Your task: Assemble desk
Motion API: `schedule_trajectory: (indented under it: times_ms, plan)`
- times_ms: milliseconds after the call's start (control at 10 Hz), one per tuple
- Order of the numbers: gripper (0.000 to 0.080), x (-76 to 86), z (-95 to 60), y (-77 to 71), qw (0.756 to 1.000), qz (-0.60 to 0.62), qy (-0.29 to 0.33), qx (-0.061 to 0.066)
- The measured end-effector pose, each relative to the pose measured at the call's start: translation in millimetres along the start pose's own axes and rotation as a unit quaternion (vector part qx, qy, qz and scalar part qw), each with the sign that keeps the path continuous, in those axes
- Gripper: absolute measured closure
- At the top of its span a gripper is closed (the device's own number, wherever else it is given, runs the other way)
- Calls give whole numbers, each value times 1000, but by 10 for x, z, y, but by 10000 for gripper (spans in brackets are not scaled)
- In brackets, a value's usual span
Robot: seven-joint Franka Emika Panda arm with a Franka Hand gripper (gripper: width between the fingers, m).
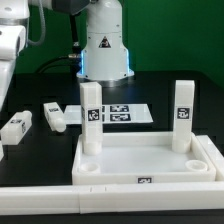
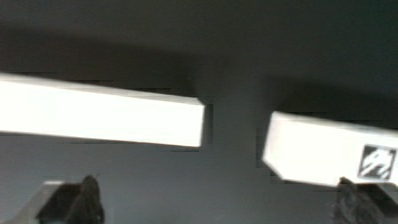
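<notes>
The desk looks about half built. The desk panel [image 1: 150,170] lies flat on the table [image 1: 40,160] at the near right of the exterior view, rimmed face up, its long axis running left to right. Two legs stand upright in its far corners: the left upright leg [image 1: 92,118] and the right upright leg [image 1: 182,112], long axes vertical (whether they are fully seated cannot be told). The two near corner sockets look empty, so two legs are left to fit.

Those two lie on their sides well to the left of the panel. The first loose leg [image 1: 55,116] is closest to the panel and points roughly near to far. The second loose leg [image 1: 15,126] lies further left, slanting from near left to far right.

The gripper [image 2: 217,205] hangs to the left of these two, jaws spread wide and holding nothing, so the likely next step is picking one up.
</notes>
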State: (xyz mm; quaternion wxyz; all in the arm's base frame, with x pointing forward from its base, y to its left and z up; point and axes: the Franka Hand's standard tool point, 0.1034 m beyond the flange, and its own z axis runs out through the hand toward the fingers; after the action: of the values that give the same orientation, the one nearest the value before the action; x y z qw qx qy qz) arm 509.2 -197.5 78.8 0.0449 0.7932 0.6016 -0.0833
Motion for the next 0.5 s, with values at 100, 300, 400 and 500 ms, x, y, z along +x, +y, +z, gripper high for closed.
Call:
schedule_trajectory:
  times_ms: [100,300,400,500]
  plan:
    - [151,6,29,-28,999,49,8,7]
    - [151,24,43,-39,993,113,16,11]
    - [151,41,45,-39,989,146,17,12]
    - [151,52,48,-42,984,177,20,14]
